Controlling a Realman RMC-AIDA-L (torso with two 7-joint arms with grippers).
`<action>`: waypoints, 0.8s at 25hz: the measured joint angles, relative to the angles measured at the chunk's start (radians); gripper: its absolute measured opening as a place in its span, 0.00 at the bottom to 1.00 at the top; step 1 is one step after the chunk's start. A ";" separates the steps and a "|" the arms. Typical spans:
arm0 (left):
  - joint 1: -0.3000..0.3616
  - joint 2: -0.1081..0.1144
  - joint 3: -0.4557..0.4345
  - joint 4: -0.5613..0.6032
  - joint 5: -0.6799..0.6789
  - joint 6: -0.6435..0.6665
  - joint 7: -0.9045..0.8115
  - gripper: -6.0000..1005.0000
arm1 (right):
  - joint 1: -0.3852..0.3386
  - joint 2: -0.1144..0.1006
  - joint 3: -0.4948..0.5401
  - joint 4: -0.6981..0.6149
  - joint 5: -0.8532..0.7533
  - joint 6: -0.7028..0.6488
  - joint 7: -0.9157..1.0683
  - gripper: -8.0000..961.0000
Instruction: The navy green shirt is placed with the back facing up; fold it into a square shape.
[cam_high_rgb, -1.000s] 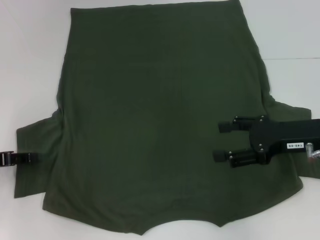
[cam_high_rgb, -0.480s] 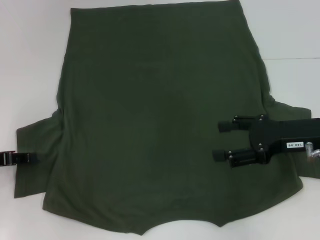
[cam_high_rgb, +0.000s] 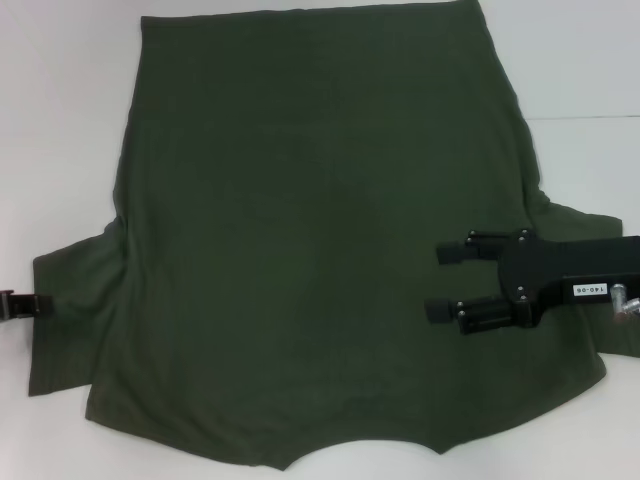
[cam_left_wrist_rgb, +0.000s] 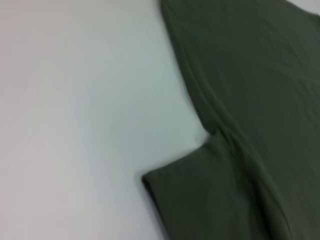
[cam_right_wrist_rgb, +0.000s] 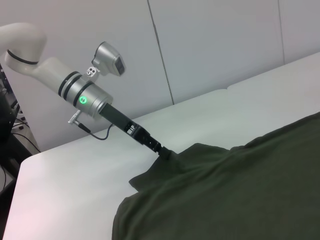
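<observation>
only white table (cam_high_rgb: 60, 120) surrounds shirt (cam_high_rgb: 320, 230); right tool (cam_high_rgb: 447, 282) overhead.

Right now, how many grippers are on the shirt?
2: the left gripper at the left sleeve's edge of the navy green shirt, the right gripper open over its right side.

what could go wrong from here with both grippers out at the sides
1. The left gripper meets the navy green shirt only at the very edge of its sleeve; so shallow a hold might slip once it lifts.
2. The right gripper sits open above the shirt's right side, holding nothing. If the left pulls alone, the shirt could drag sideways across the white table and wrinkle, spoiling a square fold.
</observation>
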 joint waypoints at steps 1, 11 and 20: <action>0.001 0.002 -0.003 -0.002 0.001 -0.002 -0.001 0.35 | 0.000 0.000 0.000 0.000 0.000 0.000 0.000 0.98; -0.006 0.005 0.013 -0.025 0.006 -0.007 -0.002 0.08 | 0.001 -0.004 0.001 -0.003 0.000 0.002 0.000 0.98; -0.009 0.004 0.007 -0.025 0.007 -0.007 -0.003 0.01 | 0.004 -0.008 0.001 -0.003 0.000 0.005 0.000 0.98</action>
